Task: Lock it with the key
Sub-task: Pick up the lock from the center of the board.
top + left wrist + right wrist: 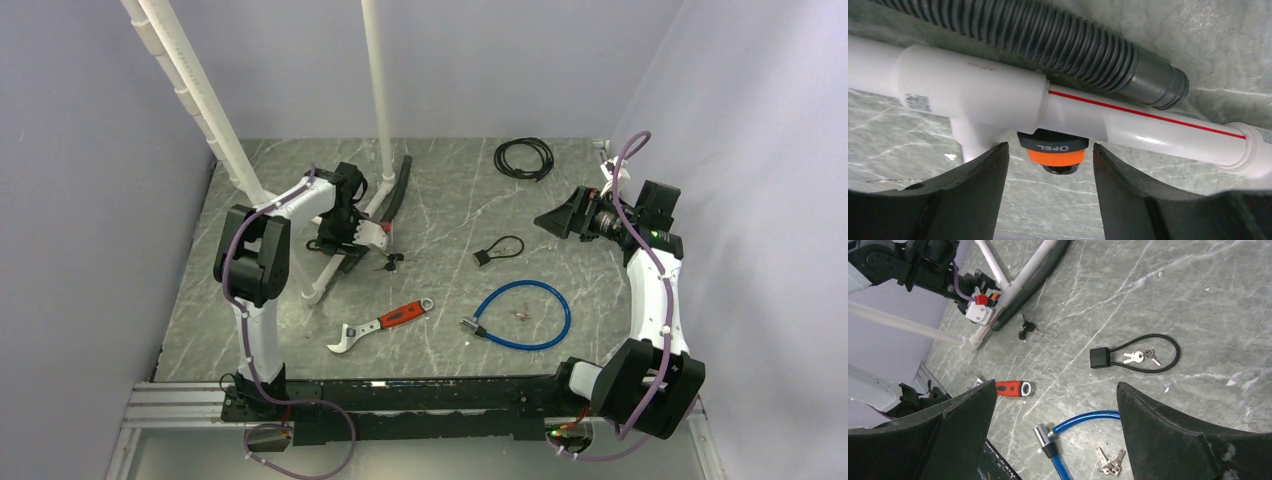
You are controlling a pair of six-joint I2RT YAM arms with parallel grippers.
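The left gripper (pixel 1049 162) stands spread, its jaws flanking the orange lock (pixel 1055 150) at the pipe (pixel 973 95) without touching it. The right gripper (pixel 1056 390) hangs spread wide, holding nothing.

White-and-black arms (pixel 262 335), purple cables (pixel 625 170), broad black gripper fingers (pixel 1173 440), red wrist connector (pixel 980 300)

The grey marbled counter (pixel 440 200) carries a wrench (pixel 398 317), a blue cable lock (pixel 1085 417) and a black lock (pixel 1099 358). A coiled cable (pixel 499 158) lies at the far edge. Keys (pixel 1025 330) lie beside a pipe frame (pixel 973 92).

Red-handled wrench (pixel 382 323) on marbled table (pixel 450 200)
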